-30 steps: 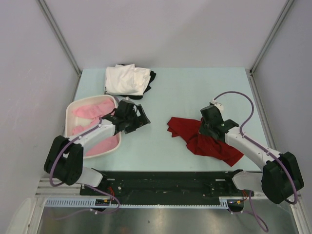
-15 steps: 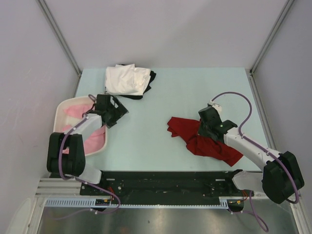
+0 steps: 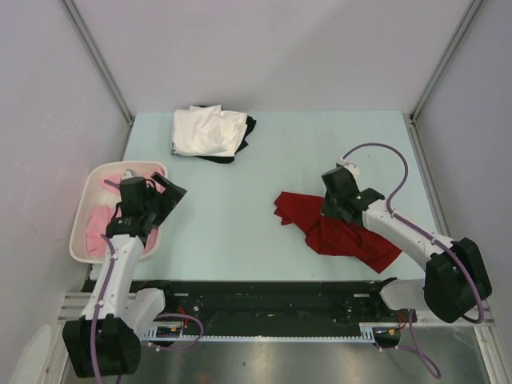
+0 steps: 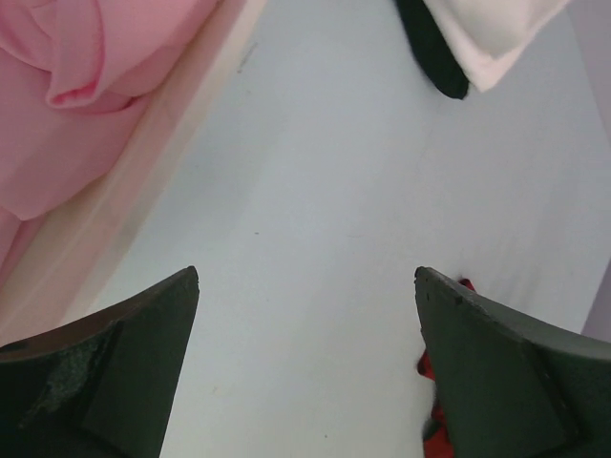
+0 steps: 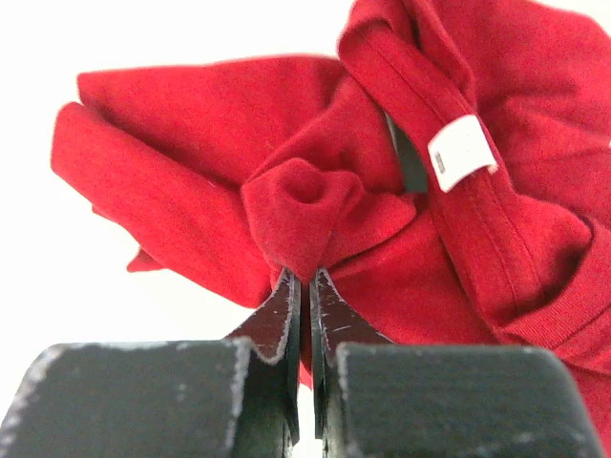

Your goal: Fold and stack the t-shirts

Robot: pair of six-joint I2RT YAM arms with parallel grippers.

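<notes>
Pale blue-green table (image 3: 264, 160), both arms mounted on the near edge.

Crumpled dark red cotton t-shirt (image 3: 300, 210) lies unfolded on the right half of the table, closer to the near edge than the far one. It is bunched up, with one end trailing toward the near right corner.

White plastic basket (image 3: 78, 232) sits at the left edge, toward the near left corner. A loosely heaped pink t-shirt (image 3: 98, 222) is inside it.

Folded white t-shirt (image 3: 204, 132) is at the far edge, left of centre. It sits on top of a black t-shirt (image 3: 246, 126), which pokes out on its right and near sides.

Left gripper (image 3: 164, 200) hangs over the table just beside the basket's right rim. Its fingers are spread wide and hold nothing; the left wrist view shows only bare table between them.

Right gripper (image 5: 305, 277) is down on the red shirt's middle. Its fingers are pinched together on a puckered fold of the fabric.

Small white label (image 5: 462, 153) shows on the red shirt's collar seam, right of the pinch.
</notes>
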